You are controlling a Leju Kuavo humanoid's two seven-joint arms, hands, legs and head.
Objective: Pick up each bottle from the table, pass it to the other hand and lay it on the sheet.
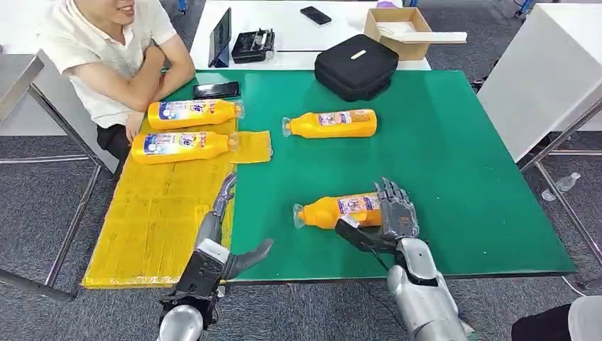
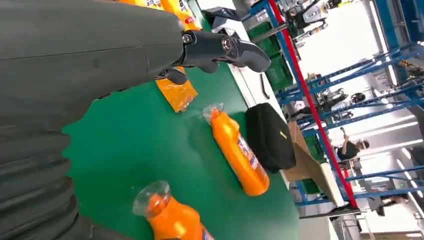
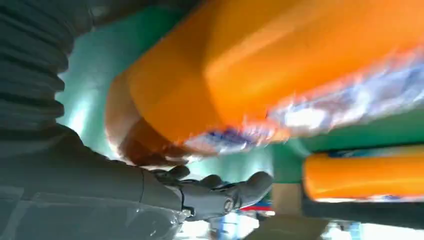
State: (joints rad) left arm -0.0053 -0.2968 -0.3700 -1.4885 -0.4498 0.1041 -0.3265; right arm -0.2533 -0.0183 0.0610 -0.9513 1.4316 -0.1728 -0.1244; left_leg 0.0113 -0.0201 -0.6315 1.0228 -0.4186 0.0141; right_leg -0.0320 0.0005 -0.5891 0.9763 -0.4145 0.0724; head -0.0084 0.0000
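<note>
1. Right hand (image 1: 395,213) wraps the base end of the near bottle (image 1: 339,211), which lies on the green table (image 1: 461,163), cap toward the sheet (image 1: 152,220). Grip looks closed; thumb sits under the body.
2. Left hand (image 1: 226,234) holds nothing, fingers spread, over the sheet's edge.
3. Two bottles already lie on the sheet; a far bottle (image 1: 330,123) waits on the table.
4. Judgement: lift level, keep the cap end free for the left hand, release only once the left hand grips.

Even bright indoor light, soft shadows; right wrist view motion-blurred, left wrist background overexposed
</note>
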